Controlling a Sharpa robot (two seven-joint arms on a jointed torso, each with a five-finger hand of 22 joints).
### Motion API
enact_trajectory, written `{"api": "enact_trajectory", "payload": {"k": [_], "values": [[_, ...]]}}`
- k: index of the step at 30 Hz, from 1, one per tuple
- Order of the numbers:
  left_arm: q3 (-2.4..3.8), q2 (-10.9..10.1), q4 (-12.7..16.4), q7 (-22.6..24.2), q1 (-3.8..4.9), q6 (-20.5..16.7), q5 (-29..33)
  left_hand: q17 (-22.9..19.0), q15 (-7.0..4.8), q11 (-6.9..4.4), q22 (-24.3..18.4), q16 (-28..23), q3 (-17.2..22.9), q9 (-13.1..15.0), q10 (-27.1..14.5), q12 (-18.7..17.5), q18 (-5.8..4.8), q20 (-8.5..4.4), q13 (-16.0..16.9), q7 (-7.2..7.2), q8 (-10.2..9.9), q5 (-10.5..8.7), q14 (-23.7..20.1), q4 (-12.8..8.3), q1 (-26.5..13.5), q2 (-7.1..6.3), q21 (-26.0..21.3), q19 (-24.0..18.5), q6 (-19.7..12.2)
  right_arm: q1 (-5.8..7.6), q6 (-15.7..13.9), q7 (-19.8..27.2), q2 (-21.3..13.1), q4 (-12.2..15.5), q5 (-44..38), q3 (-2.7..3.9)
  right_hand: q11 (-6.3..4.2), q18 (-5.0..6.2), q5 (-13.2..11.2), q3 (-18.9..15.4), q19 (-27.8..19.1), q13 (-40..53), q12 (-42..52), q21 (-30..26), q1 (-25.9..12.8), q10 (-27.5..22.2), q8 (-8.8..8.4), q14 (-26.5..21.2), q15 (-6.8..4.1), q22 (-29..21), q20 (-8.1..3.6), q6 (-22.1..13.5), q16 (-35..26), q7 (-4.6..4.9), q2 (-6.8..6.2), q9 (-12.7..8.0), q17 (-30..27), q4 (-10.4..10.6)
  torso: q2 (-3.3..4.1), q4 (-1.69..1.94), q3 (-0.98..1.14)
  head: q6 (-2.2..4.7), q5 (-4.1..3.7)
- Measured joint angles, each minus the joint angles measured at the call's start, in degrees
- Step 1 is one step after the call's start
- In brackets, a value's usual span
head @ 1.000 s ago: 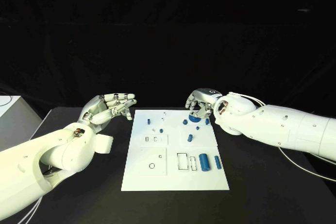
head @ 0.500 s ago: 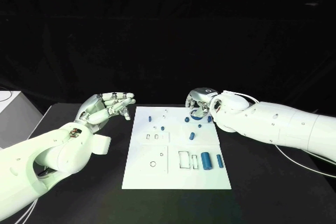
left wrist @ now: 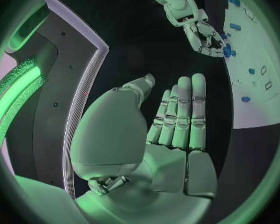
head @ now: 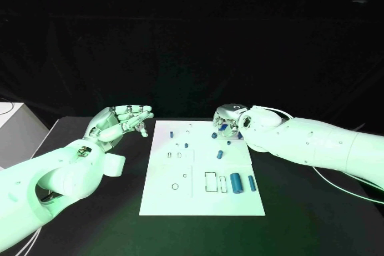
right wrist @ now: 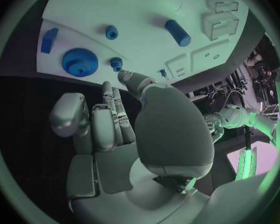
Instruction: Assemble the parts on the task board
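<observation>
The right hand (head: 230, 118) hovers with empty, loosely curled fingers over the far right corner of the task board (head: 200, 203), above a blue gear (right wrist: 80, 61). Grasping it looks next. The left hand (head: 120, 123) waits open beside the board.

I see a black table (head: 320, 211) filling the lower half of the head view, running from the left edge to the right edge of the frame. At the left edge, about mid-height, a white box (head: 11, 131) stands at the table's side, cut off by the frame. Behind the table, a black backdrop (head: 192, 45) covers the whole upper half of the frame.
</observation>
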Motion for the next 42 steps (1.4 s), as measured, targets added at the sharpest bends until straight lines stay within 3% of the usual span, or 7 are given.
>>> {"api": "enact_trajectory", "payload": {"k": [9, 26, 29, 42], "values": [[0.02, -0.07, 0.0, -0.07, 0.0, -0.04, -0.06, 0.0, 0.0, 0.0, -0.01, 0.0, -0.17, -0.01, 0.0, 0.0, 0.0, 0.0, 0.0, 0.0, 0.0, 0.0, 0.0, -0.17, 0.0, 0.0, 0.0, 0.0, 0.0, -0.96, 0.29, 0.0, 0.92, -1.2, -0.01, -0.03, 0.0, 0.02, 0.57, 0.0, 0.2, 0.17, 0.0, 0.88, 0.0, 0.0, 0.0, 0.0, 0.0, 1.09, 0.21, 0.0, 0.33, 0.0, 0.0, 0.27, 0.21, 0.0, 0.26, 0.13, -0.02, -0.01, 0.0], [0.05, -0.25, 0.1, -0.18, 0.0, -0.09, -0.1, 0.05, 0.0, 0.0, 0.04, 0.22, -0.17, 0.04, 0.0, 0.0, -0.01, 0.03, -0.02, 0.0, 0.0, 0.0, 0.0, -0.17, 0.0, 0.0, 0.27, -0.02, 0.0, -1.36, -0.77, 0.11, 2.05, -3.13, -0.13, -0.01, 0.01, 0.08, 2.1, 0.64, 0.62, 0.46, 0.0, 2.27, 0.31, 0.01, 0.0, 0.0, 0.0, 2.87, 0.2, 0.13, 1.21, 0.13, 0.31, 0.7, 0.72, 0.62, 0.57, 0.22, -0.2, -0.12, 0.25], [0.05, -0.3, 0.1, -0.19, 0.0, -0.1, -0.1, 0.05, 0.01, 0.0, 0.04, 0.22, -0.17, 0.04, 0.0, 0.0, 0.0, 0.21, -0.02, 0.0, 0.0, 0.0, 0.01, -0.17, 0.0, 0.0, 0.27, -0.2, 0.0, -1.39, -0.95, 0.09, 2.07, -3.3, -0.18, -0.01, 0.01, -0.76, 2.1, 0.64, 0.62, 0.46, 0.0, 2.27, 0.31, 0.01, 0.0, 0.0, 0.0, 3.06, 0.2, 0.21, 1.22, 0.21, 0.31, 0.78, 0.73, 0.63, 0.6, 0.23, -0.2, -0.16, 0.26], [0.07, -0.37, 0.19, -0.34, 0.0, -0.15, -0.12, 0.04, 0.01, 0.0, 0.03, 0.22, -0.17, 0.03, -0.01, 0.0, 0.0, 0.21, -0.02, 0.0, 0.0, 0.0, 0.01, -0.17, 0.0, 0.0, 0.27, -0.2, 0.0, -1.84, -1.01, 0.13, 2.87, -3.94, -0.14, -0.01, 0.01, -0.76, 2.1, 0.73, 0.62, 0.51, 0.0, 2.61, 0.05, 0.02, 0.23, 0.14, 0.14, 3.28, 0.2, 0.21, 1.21, 0.21, 0.56, 0.85, 0.81, 0.72, 0.81, 0.2, -0.23, -0.42, 0.4]]}}
